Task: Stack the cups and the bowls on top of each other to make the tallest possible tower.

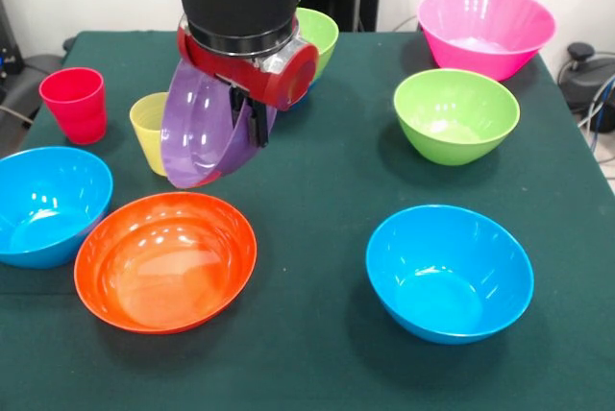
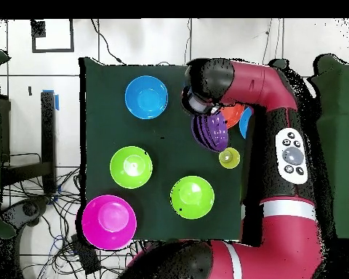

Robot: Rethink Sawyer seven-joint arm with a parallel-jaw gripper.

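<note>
**Purple bowl carried tilted above the surface**

Nearest the front camera lie a light blue bowl [image 1: 449,273] and the orange bowl [image 1: 165,260], with a second light blue bowl [image 1: 48,205] at the left edge. Above the orange bowl the claw [image 1: 252,115] pinches the rim of the purple bowl [image 1: 202,132], which hangs steeply tilted, clear of the green surface [image 1: 317,190]. Just behind it stands the yellow cup [image 1: 149,128]; the red cup [image 1: 75,104] is farther left. One lime green bowl [image 1: 455,113] and the pink bowl [image 1: 485,31] sit apart at the right; another lime green bowl [image 1: 317,36] is partly hidden behind the arm. No finished tower is visible. Likely risks: a rim-only hold may let the glossy bowl slip or swing, and a sideways move could knock over the yellow cup.
</note>
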